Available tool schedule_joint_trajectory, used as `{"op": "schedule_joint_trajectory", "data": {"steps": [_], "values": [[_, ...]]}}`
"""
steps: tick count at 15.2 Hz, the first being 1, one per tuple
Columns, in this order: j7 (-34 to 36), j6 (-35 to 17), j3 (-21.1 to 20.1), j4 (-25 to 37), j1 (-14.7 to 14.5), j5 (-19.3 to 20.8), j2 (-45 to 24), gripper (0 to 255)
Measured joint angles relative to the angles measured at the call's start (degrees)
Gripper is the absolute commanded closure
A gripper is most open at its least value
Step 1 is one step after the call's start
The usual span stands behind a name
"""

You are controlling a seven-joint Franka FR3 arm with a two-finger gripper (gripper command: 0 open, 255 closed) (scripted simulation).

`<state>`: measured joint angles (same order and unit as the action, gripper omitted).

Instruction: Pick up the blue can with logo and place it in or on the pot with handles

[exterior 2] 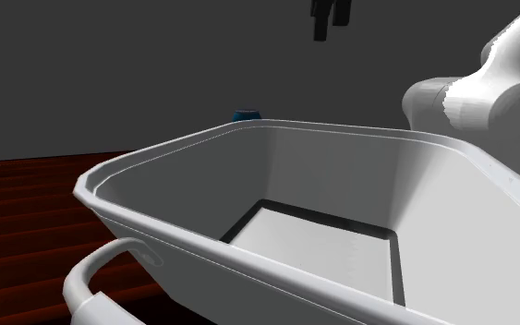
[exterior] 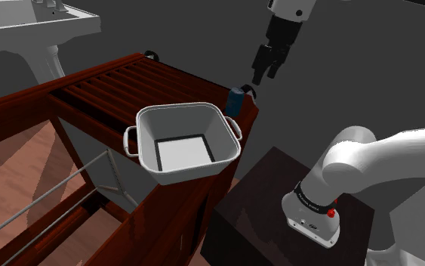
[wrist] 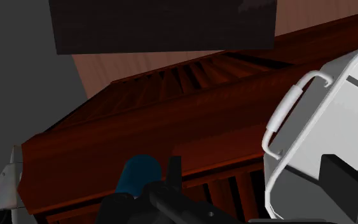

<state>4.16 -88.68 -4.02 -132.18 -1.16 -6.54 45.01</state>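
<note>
One blue can (exterior: 235, 99) stands upright, its long axis vertical, at the corner of the slatted wooden table (exterior: 105, 87), just beside the grey pot (exterior: 177, 106). The gripper (exterior: 265, 78) hangs above the can, offset toward the shoulder view's right, with its fingers apart and empty. The descent probably first needs a sideways shift to centre on the can.

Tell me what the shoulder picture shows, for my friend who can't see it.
A black gripper hangs open in the air above a blue can standing at a corner of a dark red slatted table. Nearer, a white pot with two handles sits on the same table, empty.
</note>
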Motion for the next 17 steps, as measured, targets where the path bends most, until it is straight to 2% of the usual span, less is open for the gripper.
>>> {"op": "schedule_joint_trajectory", "data": {"steps": [5, 17], "values": [[-1.95, -4.25, 1.39, -1.41, 1.11, 1.74, -3.31, 0], [-7.01, -21.56, 5.53, -2.18, 4.92, 6.83, -20.82, 0]]}}
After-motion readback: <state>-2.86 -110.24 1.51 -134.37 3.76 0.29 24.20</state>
